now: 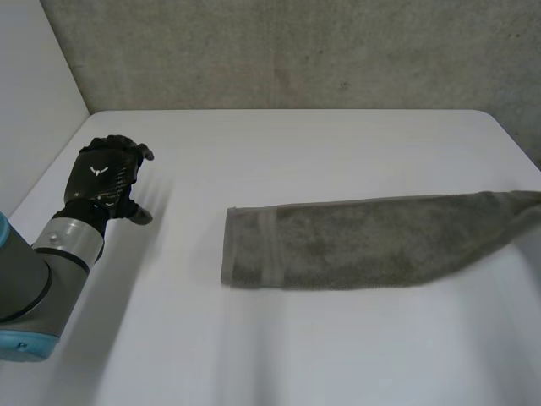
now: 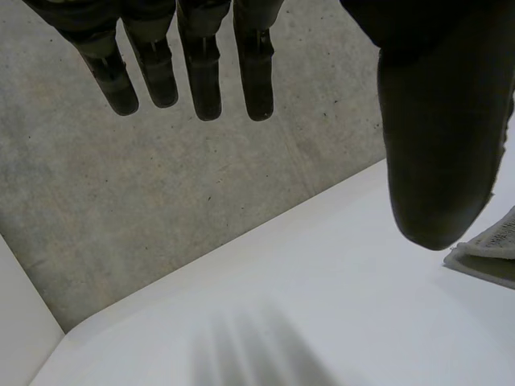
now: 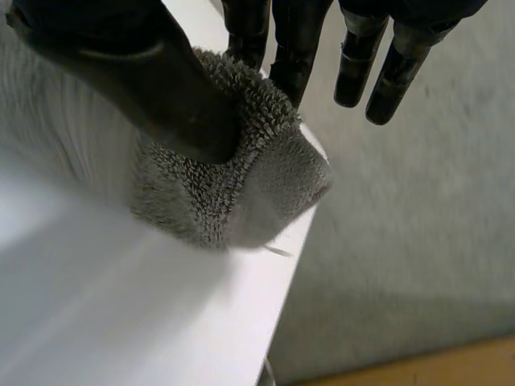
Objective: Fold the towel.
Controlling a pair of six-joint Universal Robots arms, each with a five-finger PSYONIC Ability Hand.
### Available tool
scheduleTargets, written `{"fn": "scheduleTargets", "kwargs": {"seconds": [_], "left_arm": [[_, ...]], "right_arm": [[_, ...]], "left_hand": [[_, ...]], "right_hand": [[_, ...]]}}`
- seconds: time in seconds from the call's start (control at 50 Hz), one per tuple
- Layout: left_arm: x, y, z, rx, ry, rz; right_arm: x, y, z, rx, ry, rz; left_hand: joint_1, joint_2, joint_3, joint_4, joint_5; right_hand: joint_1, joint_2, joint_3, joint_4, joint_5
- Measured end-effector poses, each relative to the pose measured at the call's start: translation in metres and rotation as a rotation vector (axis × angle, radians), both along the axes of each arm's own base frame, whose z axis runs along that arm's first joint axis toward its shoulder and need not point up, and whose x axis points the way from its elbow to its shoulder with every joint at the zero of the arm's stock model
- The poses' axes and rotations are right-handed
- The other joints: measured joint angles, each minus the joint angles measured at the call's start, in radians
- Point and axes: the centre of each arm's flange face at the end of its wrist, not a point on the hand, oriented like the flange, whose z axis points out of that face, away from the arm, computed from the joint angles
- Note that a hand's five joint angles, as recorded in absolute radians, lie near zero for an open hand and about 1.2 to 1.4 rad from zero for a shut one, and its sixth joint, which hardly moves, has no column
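White table [image 1: 338,152] bears the towel [image 1: 355,245], its end seemingly pinched by right hand [image 3: 153,88].

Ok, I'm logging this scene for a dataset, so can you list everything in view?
towel: one, grey, a long strip from the table's middle to its right edge
table: one, white, under the towel
wall: one, grey concrete, behind the table
panel: one, white, along the table's left side
left arm: one, grey with a light-blue cap, at the table's near left
left hand: one, black, open, over the table's left side, apart from the towel
right hand: one, black, thumb and fingers pinching the towel's end at the table's edge
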Motion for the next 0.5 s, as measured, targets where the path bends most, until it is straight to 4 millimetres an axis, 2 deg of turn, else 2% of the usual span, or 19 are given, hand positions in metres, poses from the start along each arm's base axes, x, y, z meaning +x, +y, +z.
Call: {"fn": "scheduleTargets", "kwargs": {"seconds": [0.02, 0.1, 0.14, 0.16, 0.18, 0.2, 0.22, 0.24, 0.32, 0.38, 0.44, 0.5], "left_arm": [[0.0, 0.0, 0.0, 0.0, 0.0, 0.0], [0.0, 0.0, 0.0, 0.0, 0.0, -0.002], [0.0, 0.0, 0.0, 0.001, 0.0, -0.002], [0.0, 0.0, 0.0, 0.0, 0.0, -0.002], [0.0, 0.0, 0.0, 0.0, 0.0, -0.001], [0.0, 0.0, 0.0, 0.0, 0.0, -0.001], [0.0, 0.0, 0.0, 0.0, 0.0, -0.001], [0.0, 0.0, 0.0, 0.0, 0.0, -0.001], [0.0, 0.0, 0.0, -0.001, -0.001, 0.0], [0.0, 0.0, 0.0, -0.002, -0.001, 0.0], [0.0, 0.0, 0.001, -0.006, 0.0, 0.0], [0.0, -0.001, 0.001, -0.008, 0.0, 0.0]], "right_arm": [[0.007, 0.001, 0.003, -0.005, 0.001, 0.018], [0.08, 0.019, 0.029, -0.06, 0.013, 0.193], [0.129, 0.038, 0.039, -0.091, 0.016, 0.305], [0.141, 0.044, 0.041, -0.098, 0.016, 0.334], [0.172, 0.06, 0.044, -0.112, 0.015, 0.405], [0.184, 0.067, 0.044, -0.115, 0.013, 0.433], [0.209, 0.082, 0.043, -0.123, 0.012, 0.492], [0.221, 0.089, 0.042, -0.125, 0.011, 0.52], [0.295, 0.145, 0.02, -0.113, 0.013, 0.702], [0.323, 0.17, 0.002, -0.092, 0.025, 0.774], [0.354, 0.198, -0.032, -0.059, 0.068, 0.851], [0.364, 0.208, -0.051, -0.046, 0.105, 0.875]], "left_hand": [[0.0, 0.0, 0.0, 0.0, 0.0], [0.0, 0.0, 0.0, 0.0, 0.0], [0.0, 0.0, 0.0, 0.0, 0.0], [0.0, 0.0, 0.0, 0.0, 0.0], [0.0, 0.0, 0.0, 0.0, 0.0], [0.0, 0.0, 0.0, 0.0, 0.0], [0.0, 0.0, 0.0, 0.0, 0.0], [0.0, 0.0, 0.0, 0.0, 0.0], [0.0, 0.0, 0.0, 0.0, 0.0], [0.0, 0.0, 0.0, 0.0, 0.0], [0.0, 0.0, 0.0, 0.0, 0.0], [0.0, 0.0, 0.0, 0.0, 0.0]], "right_hand": [[0.0, 0.0, 0.0, 0.0, 0.0], [0.001, 0.005, 0.0, 0.0, 0.001], [0.001, 0.006, 0.0, 0.0, 0.001], [0.001, 0.006, 0.0, 0.0, 0.001], [0.002, 0.006, 0.0, 0.0, 0.001], [0.002, 0.006, 0.0, 0.0, 0.001], [0.002, 0.006, 0.0, 0.0, 0.001], [0.002, 0.006, 0.0, 0.0, 0.001], [0.002, 0.006, 0.0, 0.0, 0.001], [0.002, 0.006, 0.0, 0.0, 0.001], [0.002, 0.006, 0.0, 0.0, 0.001], [-0.006, -0.001, 0.0, 0.0, -0.011]]}}
